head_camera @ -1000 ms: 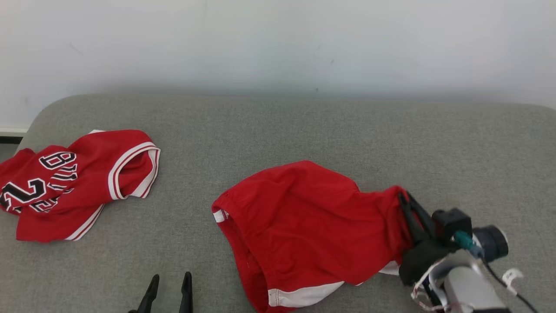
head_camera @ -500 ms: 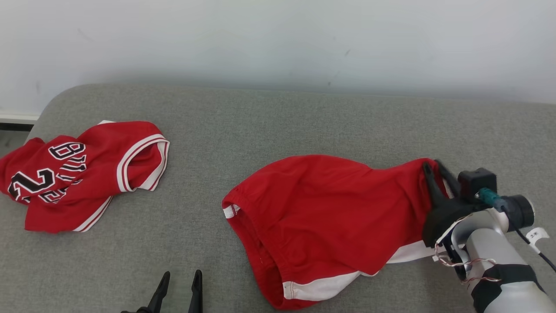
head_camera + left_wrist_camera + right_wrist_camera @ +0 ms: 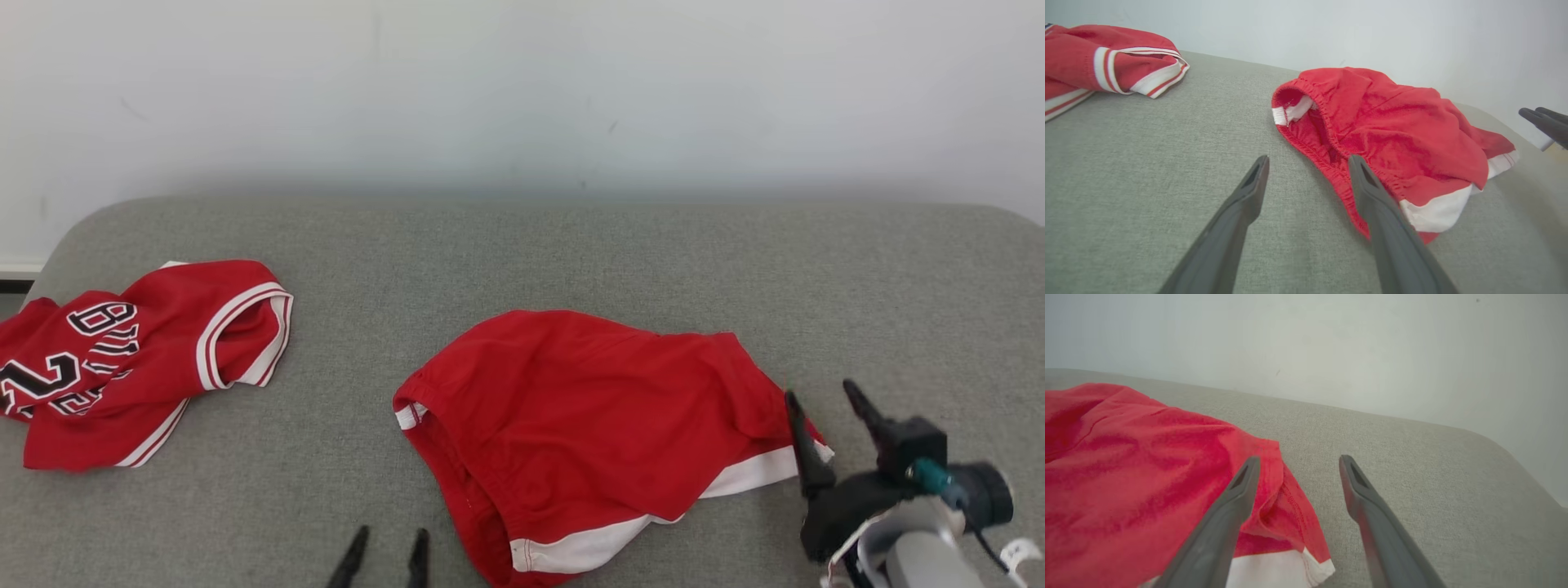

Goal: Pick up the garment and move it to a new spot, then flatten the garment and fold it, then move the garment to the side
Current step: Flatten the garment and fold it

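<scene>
The garment, a pair of red shorts [image 3: 588, 408] with white hem bands, lies crumpled on the grey cushion, waistband toward the left. My right gripper [image 3: 820, 392] stands open at the shorts' right leg hem, its left finger over the cloth edge and nothing clamped between the fingers. In the right wrist view the shorts [image 3: 1147, 465] spread left of that open gripper [image 3: 1299, 458]. My left gripper [image 3: 392, 532] is open at the bottom edge, just left of the waistband. From the left wrist, the shorts [image 3: 1392, 126] lie beyond the open left gripper [image 3: 1309, 159].
A red basketball jersey [image 3: 139, 351] with white trim and black numbers lies bunched at the left end of the grey cushion [image 3: 571, 245]; it also shows as the jersey [image 3: 1106, 61] at upper left. A pale wall [image 3: 522, 98] backs the cushion. Bare cushion lies right of the shorts.
My right gripper has opened and let go of the shorts' right leg, which has dropped onto the cushion. The gripper drew back toward me. The head camera shifted slightly.
</scene>
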Robot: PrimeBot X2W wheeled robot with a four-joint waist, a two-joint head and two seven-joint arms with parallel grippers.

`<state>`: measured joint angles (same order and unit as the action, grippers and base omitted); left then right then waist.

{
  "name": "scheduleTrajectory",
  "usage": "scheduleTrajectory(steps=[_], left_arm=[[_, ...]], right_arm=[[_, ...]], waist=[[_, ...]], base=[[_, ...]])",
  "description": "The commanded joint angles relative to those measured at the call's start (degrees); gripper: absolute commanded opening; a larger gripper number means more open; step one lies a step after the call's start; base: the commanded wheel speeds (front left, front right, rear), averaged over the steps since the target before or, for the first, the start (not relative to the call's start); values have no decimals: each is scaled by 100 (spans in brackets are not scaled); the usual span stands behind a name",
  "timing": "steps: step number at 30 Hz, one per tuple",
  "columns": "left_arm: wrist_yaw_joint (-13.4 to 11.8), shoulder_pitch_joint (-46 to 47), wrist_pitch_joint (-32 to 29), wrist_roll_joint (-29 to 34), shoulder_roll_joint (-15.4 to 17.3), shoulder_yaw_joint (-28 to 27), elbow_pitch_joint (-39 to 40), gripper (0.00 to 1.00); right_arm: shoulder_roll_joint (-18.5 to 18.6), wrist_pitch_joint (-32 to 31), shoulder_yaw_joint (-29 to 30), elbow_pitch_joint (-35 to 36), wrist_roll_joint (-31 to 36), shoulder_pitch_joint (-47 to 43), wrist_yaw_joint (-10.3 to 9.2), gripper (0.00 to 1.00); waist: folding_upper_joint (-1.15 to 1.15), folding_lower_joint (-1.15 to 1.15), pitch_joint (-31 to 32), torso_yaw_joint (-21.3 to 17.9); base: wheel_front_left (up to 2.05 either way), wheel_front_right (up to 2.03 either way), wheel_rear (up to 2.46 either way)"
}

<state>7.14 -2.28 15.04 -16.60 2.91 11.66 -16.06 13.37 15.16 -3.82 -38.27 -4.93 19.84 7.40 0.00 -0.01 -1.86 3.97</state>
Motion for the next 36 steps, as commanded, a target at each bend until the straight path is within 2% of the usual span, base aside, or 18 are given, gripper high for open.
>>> scheduleTrajectory(steps=[1, 7, 11, 24, 31, 32, 33, 34, 35, 36], left_arm=[[38, -118, 8, 66, -3, 224, -38, 100], [33, -25, 8, -7, 68, 1264, -269, 100], [34, 185, 8, -176, 111, 1608, -490, 100], [35, 735, 8, -441, 92, 1688, -1259, 100], [31, 831, 8, -569, 44, 1641, -1426, 100], [31, 845, 8, -595, 39, 1668, -1452, 75], [31, 866, 8, -628, 34, 1696, -1481, 36], [31, 896, 8, -630, 31, 1720, -1498, 15], [31, 917, 8, -639, 33, 1724, -1521, 0], [31, 920, 8, -662, 34, 1732, -1540, 0]], right_arm=[[-73, 10, -31, 67, -19, -267, 19, 100], [-174, 10, 163, 240, -78, -727, 19, 100], [-332, 10, 304, 445, 0, -903, 19, 100], [-922, 10, 746, 1199, 90, -1534, 15, 100], [-1040, 10, 702, 1336, 72, -1685, 14, 100], [-1043, 9, 696, 1330, 48, -1684, 14, 100], [-1047, 10, 687, 1319, 24, -1679, 14, 100], [-1050, 10, 685, 1312, -2, -1671, 14, 100], [-1052, 10, 660, 1312, -53, -1656, 14, 100], [-1054, 9, 639, 1317, -81, -1646, 14, 100]], waist=[[0, 1, 52, -42], [0, 1, 7, -105], [0, 1, -39, -196], [0, 1, -43, -534], [0, 1, -60, -616], [0, 1, -62, -613], [0, 1, -64, -608], [0, 1, -70, -596], [0, 1, -72, -583], [0, 1, -79, -566]], base=[[0, 0, 0], [0, 0, 0], [0, 0, 0], [0, 0, 0], [0, 0, 0], [0, 0, 0], [0, 0, 0], [0, 0, 0], [0, 0, 0], [0, 0, 0]])
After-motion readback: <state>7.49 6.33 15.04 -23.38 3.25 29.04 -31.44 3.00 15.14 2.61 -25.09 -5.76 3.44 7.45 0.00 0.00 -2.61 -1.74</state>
